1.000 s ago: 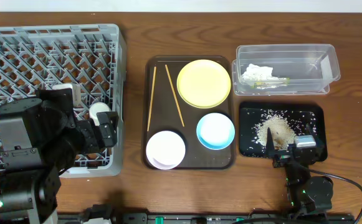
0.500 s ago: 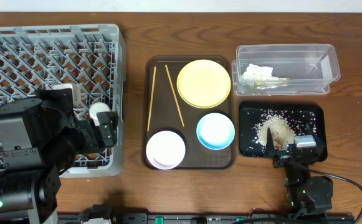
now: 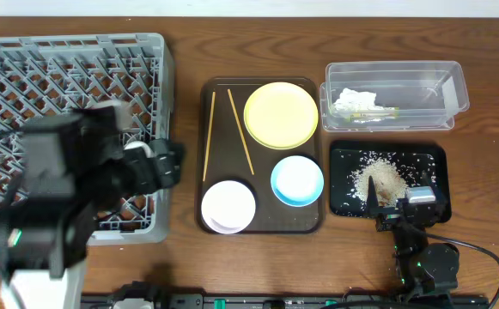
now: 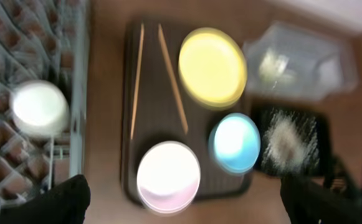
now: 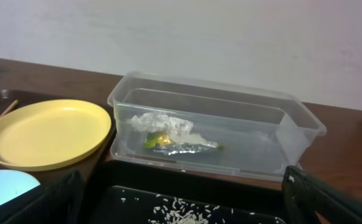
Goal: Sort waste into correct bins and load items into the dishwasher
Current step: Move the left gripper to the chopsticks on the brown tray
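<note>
My left gripper [image 3: 165,163] is open and empty, at the right edge of the grey dish rack [image 3: 26,60]; the left wrist view [image 4: 182,202] is blurred. The small white cup [image 3: 137,152] sits in the rack, also in the left wrist view [image 4: 40,109]. Two chopsticks [image 3: 209,133], the yellow plate [image 3: 281,114], blue bowl [image 3: 297,180] and white bowl [image 3: 228,206] lie on the brown tray [image 3: 262,227]. The tissue [image 5: 162,122] and wrapper [image 5: 182,144] lie in the clear tub [image 3: 421,77]. Rice [image 3: 385,178] lies in the black tray [image 3: 434,154]. My right gripper [image 3: 399,190] is open over it.
The brown tray stands between the rack and the two bins. The clear tub [image 5: 293,121] stands directly behind the black tray [image 5: 124,196]. The yellow plate [image 5: 43,134] and blue bowl [image 5: 0,186] are left of my right gripper [image 5: 181,208]. Bare wooden table [image 3: 185,129] surrounds everything.
My left arm has lifted and swung right from the rack's front, leaving the white cup in the rack. The right arm has not moved.
</note>
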{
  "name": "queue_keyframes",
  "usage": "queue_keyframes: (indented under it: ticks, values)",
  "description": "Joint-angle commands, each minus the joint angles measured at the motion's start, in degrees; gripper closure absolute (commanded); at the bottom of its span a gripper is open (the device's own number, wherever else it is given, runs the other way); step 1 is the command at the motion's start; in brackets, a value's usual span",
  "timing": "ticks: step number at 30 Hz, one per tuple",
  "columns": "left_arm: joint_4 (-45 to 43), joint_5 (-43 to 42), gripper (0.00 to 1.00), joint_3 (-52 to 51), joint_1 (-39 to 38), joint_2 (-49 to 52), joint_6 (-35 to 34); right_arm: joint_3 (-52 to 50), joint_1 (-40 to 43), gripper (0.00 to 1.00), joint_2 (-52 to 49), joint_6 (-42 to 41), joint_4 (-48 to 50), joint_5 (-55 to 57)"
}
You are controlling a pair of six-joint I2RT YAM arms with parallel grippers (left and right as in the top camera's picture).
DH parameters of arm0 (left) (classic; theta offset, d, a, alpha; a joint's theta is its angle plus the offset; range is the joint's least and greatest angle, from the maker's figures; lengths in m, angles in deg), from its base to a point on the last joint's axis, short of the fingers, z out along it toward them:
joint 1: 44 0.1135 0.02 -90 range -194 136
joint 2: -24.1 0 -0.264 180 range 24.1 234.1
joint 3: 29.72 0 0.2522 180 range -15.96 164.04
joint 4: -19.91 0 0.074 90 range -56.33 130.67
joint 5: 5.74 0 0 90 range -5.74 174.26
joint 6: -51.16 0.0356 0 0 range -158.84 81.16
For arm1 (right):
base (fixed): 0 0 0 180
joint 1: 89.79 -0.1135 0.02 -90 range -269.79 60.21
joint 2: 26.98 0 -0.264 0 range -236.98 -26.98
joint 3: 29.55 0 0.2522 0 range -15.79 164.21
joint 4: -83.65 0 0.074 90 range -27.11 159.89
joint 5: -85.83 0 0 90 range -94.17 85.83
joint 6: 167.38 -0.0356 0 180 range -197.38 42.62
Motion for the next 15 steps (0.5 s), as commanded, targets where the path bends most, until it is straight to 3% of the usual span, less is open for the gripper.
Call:
queue_keyframes:
  ticks: [1,4,9,12,15]
  values:
    - [0.4,4.7,0.02,0.4,-4.4,6.5,-1.0,-0.3,0.4,0.01,0.4,0.4,0.0,0.2]
    - [-2.2,3.5,0.01,0.4,-6.0,10.9,-1.2,-0.3,0.4,0.01,0.4,0.4,0.0,0.2]
    - [-9.0,6.9,0.10,0.4,-10.1,19.7,-1.2,-0.3,0.4,0.01,0.4,0.4,0.0,0.2]
    - [-11.5,15.6,0.22,0.4,-14.0,26.5,-1.5,-0.3,0.4,0.01,0.4,0.4,0.0,0.2]
    - [-13.9,17.4,0.37,0.4,-16.2,32.9,-3.2,-0.3,0.4,0.01,0.4,0.4,0.0,0.2]
